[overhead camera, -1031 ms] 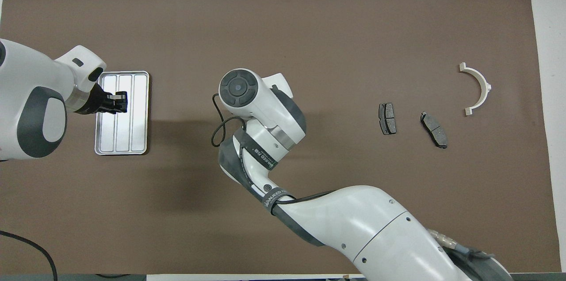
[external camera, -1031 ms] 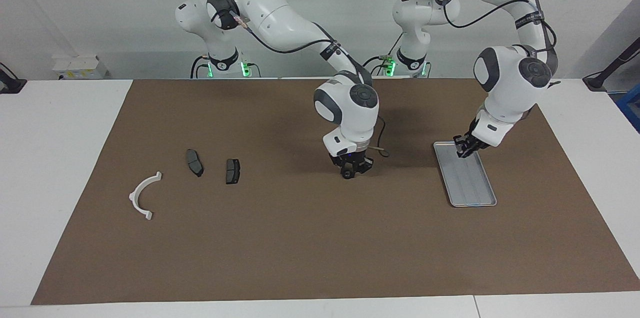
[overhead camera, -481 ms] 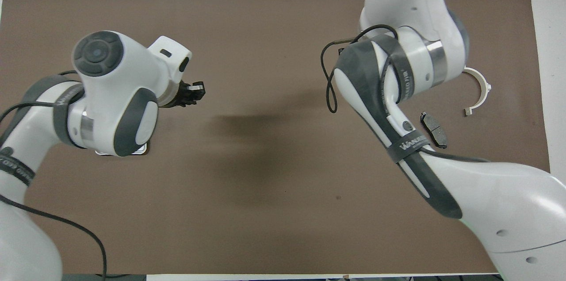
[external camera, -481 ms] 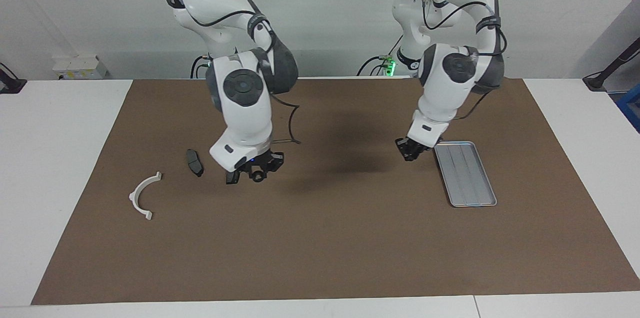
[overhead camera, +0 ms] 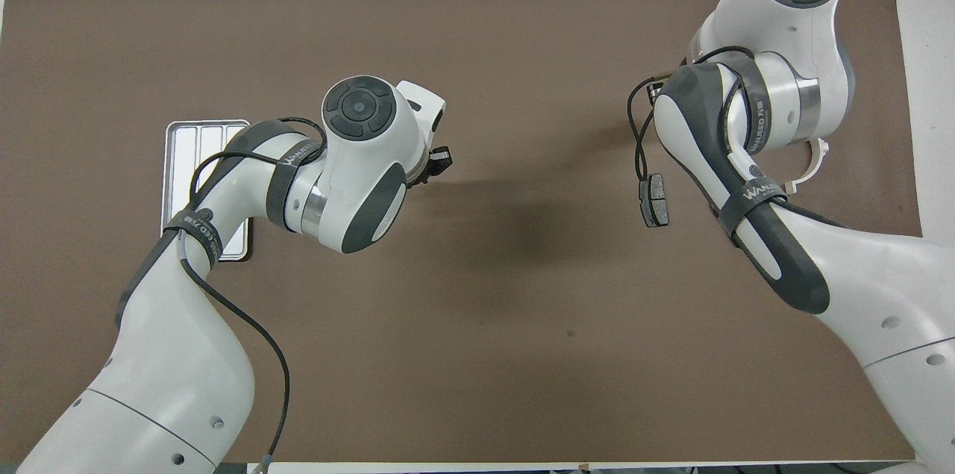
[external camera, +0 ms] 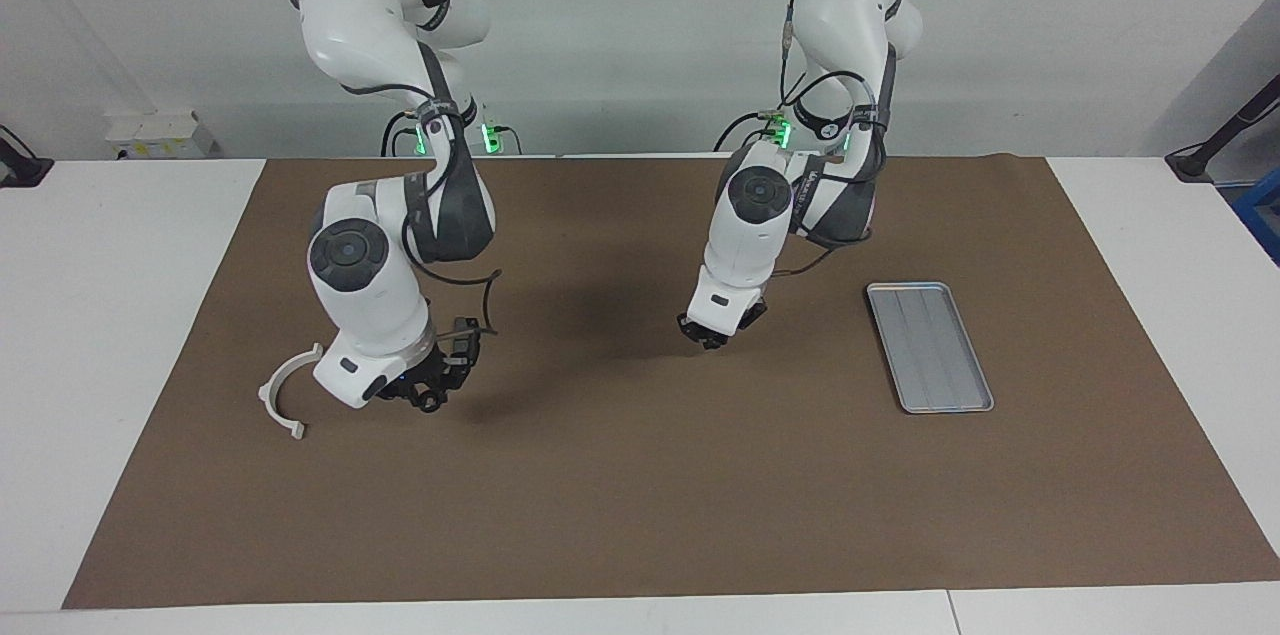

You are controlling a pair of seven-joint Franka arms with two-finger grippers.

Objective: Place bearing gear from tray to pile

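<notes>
In the lower left of the facing view, at the right arm's end of the table, the right gripper hung low over the brown mat, just beside the white curved bracket. Its fingers looked closed on a small dark ring-shaped gear that showed at their tips; I could not tell whether the gear touched the mat. In the overhead view this gripper was hidden under its own arm. There, in the right half of the frame, one dark brake pad lay on the mat beside the arm, and only the end of the bracket showed past the wrist. In the facing view the arm covered the place of the pads, so I could not make them out there. The left gripper hung over bare mat near the middle of the facing view, with its fingers closed on something small; in the overhead view its tip showed left of centre. The silver tray lay flat at the middle right of the facing view, toward the left arm's end of the table and well apart from both grippers, with nothing in it. In the overhead view the left arm covered part of the tray.
</notes>
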